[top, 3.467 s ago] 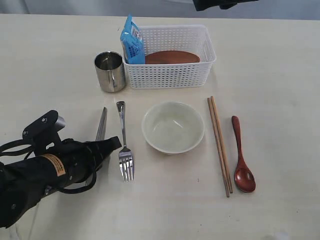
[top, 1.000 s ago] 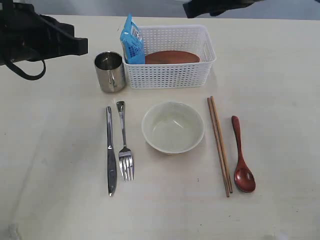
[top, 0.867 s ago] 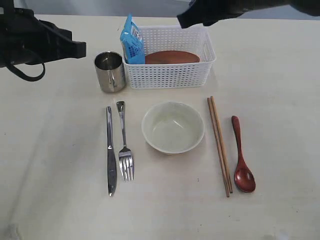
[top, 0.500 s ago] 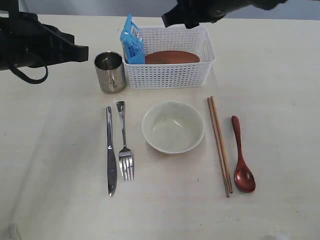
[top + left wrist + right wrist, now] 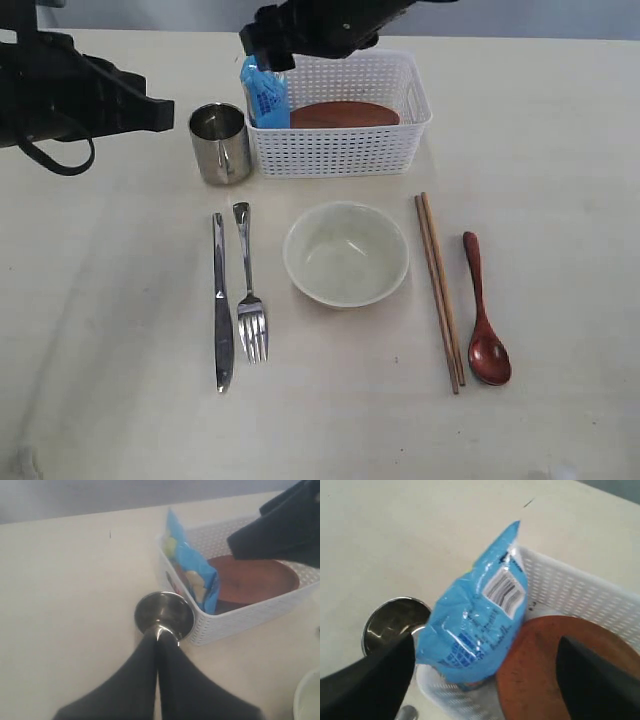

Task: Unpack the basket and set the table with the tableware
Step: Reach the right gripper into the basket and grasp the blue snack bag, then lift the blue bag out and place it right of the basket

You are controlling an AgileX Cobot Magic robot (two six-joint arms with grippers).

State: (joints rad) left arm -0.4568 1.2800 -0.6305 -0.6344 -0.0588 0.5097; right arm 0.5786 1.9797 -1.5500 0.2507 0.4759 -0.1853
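At the far left corner of the basket (image 5: 340, 150), the right gripper (image 5: 486, 641) hovers with jaws spread wide and empty, straddling the upright blue snack packet (image 5: 265, 95) from above. The brown plate (image 5: 345, 114) lies flat in the basket, just right of the packet. The left gripper (image 5: 158, 639), pinched closed on nothing, hangs left of the steel mug (image 5: 220, 140).

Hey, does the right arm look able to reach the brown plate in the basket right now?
Probably yes. The right gripper hangs open above the basket, and the brown plate lies uncovered from above. The blue packet standing at the plate's edge may crowd one finger.
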